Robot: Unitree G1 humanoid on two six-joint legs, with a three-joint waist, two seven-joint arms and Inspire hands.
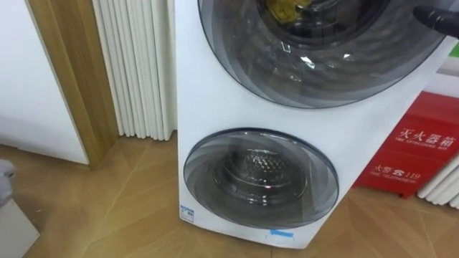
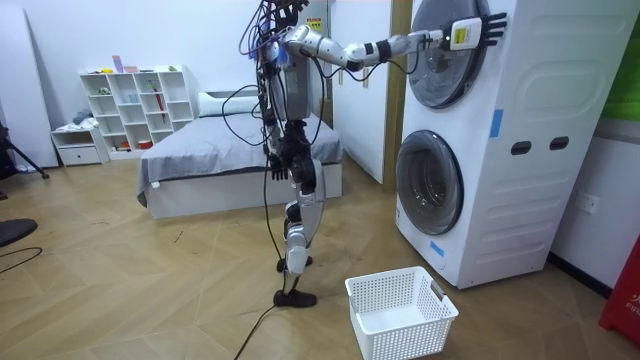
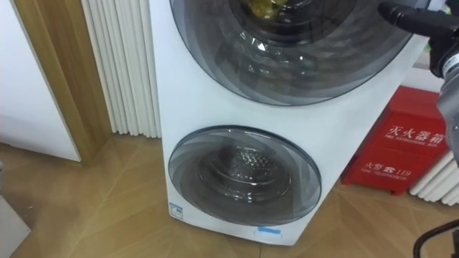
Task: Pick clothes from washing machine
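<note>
Washing machine [image 2: 520,200] dominates this corner: a tall white cabinet with two round glass doors stacked one above the other. The robot stands upright on the wooden floor in front of it, with a bed [image 2: 230,160] behind. The upper door [image 1: 323,57] and the lower door [image 1: 259,179] both look shut from where I stand. On the floor just before the machine sits a white mesh basket [image 2: 405,335] with nothing in it. The right hand [image 2: 475,30] is raised to the upper door's far rim, its fingers [image 1: 439,19] straight and spread against the edge, gripping nothing. A grey shape low at the edge of the left eye view may be the left hand [image 1: 6,178]; its state I cannot tell. The clothes [image 1: 283,8] show as a patch of yellow behind the upper glass, inside the drum.

I'd judge this to be the opening step: getting that door open, with nothing picked yet. Next, the hand needs a hold on the rim or catch and a pull outward along the door's swing, then a reach into the drum.

The room view gives the whole stance, the basket and the spread hand. The eye views give instead the yellow cloth through the glass and the perforated metal of the lower drum.
</note>
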